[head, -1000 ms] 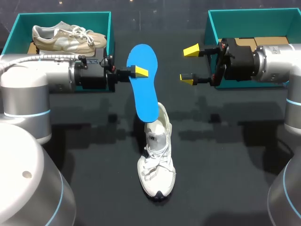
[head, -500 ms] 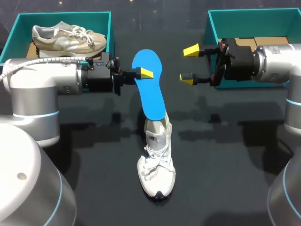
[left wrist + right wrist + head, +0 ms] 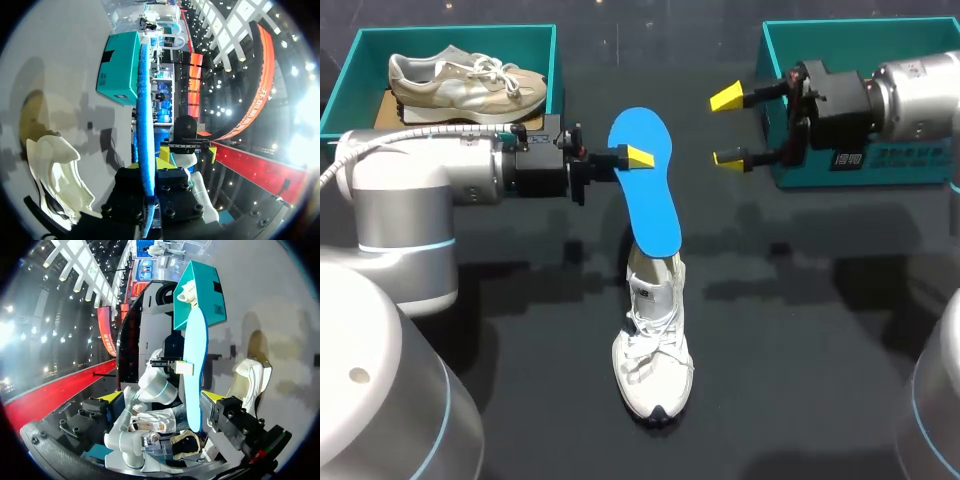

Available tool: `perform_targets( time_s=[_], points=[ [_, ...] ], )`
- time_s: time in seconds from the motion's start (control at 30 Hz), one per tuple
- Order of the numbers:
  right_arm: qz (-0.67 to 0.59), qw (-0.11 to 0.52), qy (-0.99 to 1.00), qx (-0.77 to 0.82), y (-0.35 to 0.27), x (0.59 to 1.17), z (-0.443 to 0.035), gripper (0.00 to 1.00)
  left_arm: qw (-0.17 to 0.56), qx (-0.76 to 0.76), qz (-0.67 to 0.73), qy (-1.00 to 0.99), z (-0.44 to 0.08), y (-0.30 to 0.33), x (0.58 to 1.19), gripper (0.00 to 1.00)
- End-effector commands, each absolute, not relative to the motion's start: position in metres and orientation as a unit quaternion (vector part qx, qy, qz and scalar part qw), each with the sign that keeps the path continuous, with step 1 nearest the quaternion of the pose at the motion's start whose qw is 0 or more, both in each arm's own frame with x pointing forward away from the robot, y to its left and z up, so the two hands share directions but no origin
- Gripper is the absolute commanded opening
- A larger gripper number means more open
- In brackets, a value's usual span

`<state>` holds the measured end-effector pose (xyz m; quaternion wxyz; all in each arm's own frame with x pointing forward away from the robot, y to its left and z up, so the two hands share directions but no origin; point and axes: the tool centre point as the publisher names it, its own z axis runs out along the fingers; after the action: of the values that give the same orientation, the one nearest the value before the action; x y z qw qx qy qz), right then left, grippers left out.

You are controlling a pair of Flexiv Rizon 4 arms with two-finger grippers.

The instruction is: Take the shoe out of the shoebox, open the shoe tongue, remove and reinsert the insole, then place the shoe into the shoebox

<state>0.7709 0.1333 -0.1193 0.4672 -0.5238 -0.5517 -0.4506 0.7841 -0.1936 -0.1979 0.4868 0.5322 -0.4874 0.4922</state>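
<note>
insole (image 3: 648,190) | clamped in left gripper (image 3: 630,158) | lower end above shoe (image 3: 654,340)

Black table (image 3: 820,380) bears a white shoe (image 3: 653,350), left teal shoebox (image 3: 450,33), right teal shoebox (image 3: 905,168).

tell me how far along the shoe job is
Done: the white shoe is out, standing on the table. In hand: the left gripper is shut on the blue insole, its lower end above the shoe; the right gripper hangs open. Left: seating the insole and placing the shoe into the shoebox.
</note>
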Motion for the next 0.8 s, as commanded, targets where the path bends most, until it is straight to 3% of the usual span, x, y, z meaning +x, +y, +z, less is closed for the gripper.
perform_targets(
  time_s=[0.03,0.8],
  points=[
    [-0.363,0.404,-0.598,-0.59,0.123,0.765,-0.083,1.0,0.486,0.532,0.493,-0.487,-0.199,-0.194,0.784,0.0],
    [-0.129,0.209,-0.671,-0.7,0.147,0.767,-0.015,1.0,0.486,0.532,0.493,-0.487,-0.199,-0.194,0.784,0.0]
  ],
)
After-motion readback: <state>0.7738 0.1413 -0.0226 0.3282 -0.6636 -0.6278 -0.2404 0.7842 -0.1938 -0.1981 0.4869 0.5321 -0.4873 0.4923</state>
